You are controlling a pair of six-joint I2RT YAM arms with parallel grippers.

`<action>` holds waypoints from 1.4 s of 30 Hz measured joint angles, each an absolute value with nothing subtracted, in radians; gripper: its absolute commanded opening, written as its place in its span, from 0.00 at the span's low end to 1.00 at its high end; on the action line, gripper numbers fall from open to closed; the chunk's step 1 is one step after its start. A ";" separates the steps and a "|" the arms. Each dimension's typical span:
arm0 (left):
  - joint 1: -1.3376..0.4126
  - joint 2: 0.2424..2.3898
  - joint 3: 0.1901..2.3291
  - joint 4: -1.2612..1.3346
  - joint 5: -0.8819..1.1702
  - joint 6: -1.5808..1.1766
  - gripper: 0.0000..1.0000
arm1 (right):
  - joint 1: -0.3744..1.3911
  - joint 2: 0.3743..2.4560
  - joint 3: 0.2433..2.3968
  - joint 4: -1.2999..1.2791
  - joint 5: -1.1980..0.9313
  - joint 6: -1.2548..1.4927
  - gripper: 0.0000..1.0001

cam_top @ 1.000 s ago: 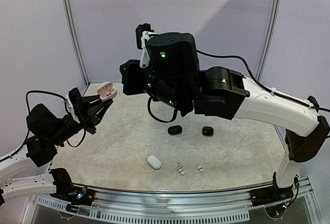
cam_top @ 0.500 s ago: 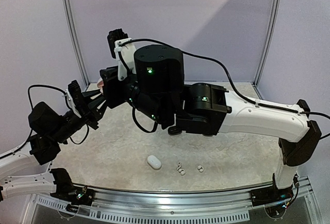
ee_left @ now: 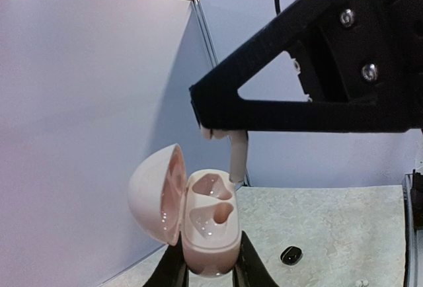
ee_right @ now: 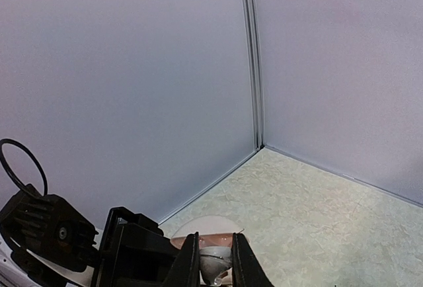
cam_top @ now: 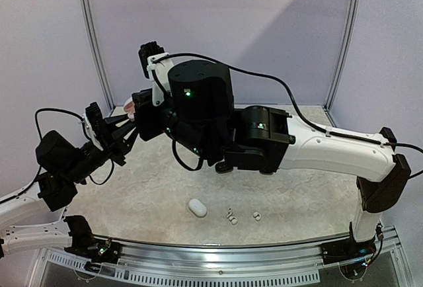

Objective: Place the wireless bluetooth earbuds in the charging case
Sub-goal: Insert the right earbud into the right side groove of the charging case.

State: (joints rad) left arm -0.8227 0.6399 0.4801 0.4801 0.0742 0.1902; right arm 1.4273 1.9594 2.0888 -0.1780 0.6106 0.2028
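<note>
Step in hand: you are seating 1 white earbud (ee_left: 237,153) in the open charging case (ee_left: 209,237), held in the air over the far-left part of the table (cam_top: 158,188).

Earbud: it hangs stem-down from the right gripper (ee_right: 213,262), its tip just above the far socket (ee_left: 213,186) and close to the socket's right rim. Whether it already touches, I cannot tell.

Case: tilted toward the left wrist camera, lid (ee_left: 154,194) swung open to the left. The far socket and the near socket (ee_left: 213,215) both look empty.

How to do it well: line the stem up with the deep end of the far socket before you lower. Come down slowly along the stem's own axis. Hold the left arm steady so the case does not tip. Release only once the bud's head sits in the cup, since a bud let go early will likely roll off the rim.

Left gripper (ee_left: 209,270): jaws set narrow, pinching the case's lower body from both sides.

Right gripper: jaws nearly together, clamping the bud's head with the stem free below.

Remaining buds: 3 or so loose white earbuds (cam_top: 232,218) lie on the near table, beside a closed white case (cam_top: 197,207).
</note>
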 measured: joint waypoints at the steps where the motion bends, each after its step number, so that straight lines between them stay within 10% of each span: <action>1: -0.823 0.640 0.480 0.480 0.075 0.190 0.00 | 1.425 1.959 2.089 -0.183 0.610 0.207 0.00; 34: -0.823 0.653 0.491 0.439 0.059 0.190 0.00 | 1.391 1.987 2.087 -0.239 0.578 0.274 0.00; 42: -0.822 0.653 0.491 0.430 0.036 0.190 0.00 | 1.390 2.021 2.154 -0.301 0.588 0.285 0.45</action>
